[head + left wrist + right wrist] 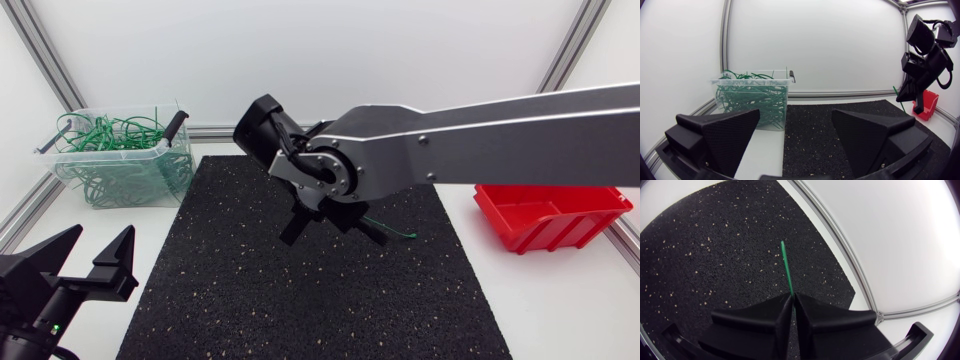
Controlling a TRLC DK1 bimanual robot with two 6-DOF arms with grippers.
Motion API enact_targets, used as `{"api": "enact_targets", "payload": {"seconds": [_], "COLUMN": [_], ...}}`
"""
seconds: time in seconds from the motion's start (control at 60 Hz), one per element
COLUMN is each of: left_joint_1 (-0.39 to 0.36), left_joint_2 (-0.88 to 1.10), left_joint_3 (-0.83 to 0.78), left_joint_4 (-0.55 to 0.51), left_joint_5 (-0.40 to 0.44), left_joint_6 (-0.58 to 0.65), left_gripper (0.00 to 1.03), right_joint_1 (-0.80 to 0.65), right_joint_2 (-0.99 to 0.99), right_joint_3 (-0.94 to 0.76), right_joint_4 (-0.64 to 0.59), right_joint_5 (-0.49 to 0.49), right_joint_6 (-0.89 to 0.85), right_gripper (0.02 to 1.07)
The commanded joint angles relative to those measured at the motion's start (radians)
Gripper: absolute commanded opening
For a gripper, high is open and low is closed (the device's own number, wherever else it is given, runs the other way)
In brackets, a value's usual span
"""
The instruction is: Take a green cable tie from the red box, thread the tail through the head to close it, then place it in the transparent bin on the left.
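Observation:
My right gripper (pixel 335 222) hangs over the middle of the black mat (pixel 300 300), shut on a green cable tie (pixel 786 270). The tie's thin end sticks straight out ahead of the pressed-together fingertips (pixel 782 302); in the head view the tie (pixel 398 232) trails out to the right. The red box (pixel 550 215) sits at the right; I cannot see into it. The transparent bin (pixel 120 160) at the back left holds several green ties. My left gripper (pixel 85 255) stands open and holds nothing at the front left, with the bin (pixel 752 97) ahead of it.
The mat covers the table's middle, with white tabletop on both sides. An aluminium frame rail (pixel 215 132) runs along the back edge behind the bin. My right arm (pixel 480 140) spans the right half above the mat.

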State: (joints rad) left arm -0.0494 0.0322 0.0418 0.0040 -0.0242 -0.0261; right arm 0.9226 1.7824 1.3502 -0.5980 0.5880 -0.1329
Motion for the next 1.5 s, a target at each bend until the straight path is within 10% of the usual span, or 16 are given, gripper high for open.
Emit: {"api": "enact_targets", "payload": {"seconds": [0.0, 0.1, 0.3, 1.05, 1.483], "left_joint_1": [-0.007, -0.007, -0.012, -0.007, -0.013], "left_joint_2": [0.009, 0.011, 0.012, 0.017, 0.018], "left_joint_3": [-0.037, -0.037, -0.037, -0.036, -0.037], "left_joint_4": [-0.033, -0.033, -0.033, -0.033, -0.033], "left_joint_5": [-0.002, -0.003, -0.002, -0.002, -0.003], "left_joint_6": [0.0, 0.0, 0.0, -0.003, -0.001], "left_gripper": [1.0, 1.0, 1.0, 1.0, 1.0], "right_joint_1": [0.024, 0.033, 0.062, -0.453, -0.654], "right_joint_2": [0.023, 0.032, 0.038, -0.311, -0.121], "right_joint_3": [0.044, 0.055, 0.066, -0.316, -0.309], "right_joint_4": [-0.003, -0.009, -0.036, 0.027, -0.009], "right_joint_5": [-0.027, -0.062, -0.189, -0.511, -0.679], "right_joint_6": [0.032, 0.047, 0.07, -0.433, -0.728], "right_gripper": [0.23, 0.29, 0.98, 0.92, 0.88]}}
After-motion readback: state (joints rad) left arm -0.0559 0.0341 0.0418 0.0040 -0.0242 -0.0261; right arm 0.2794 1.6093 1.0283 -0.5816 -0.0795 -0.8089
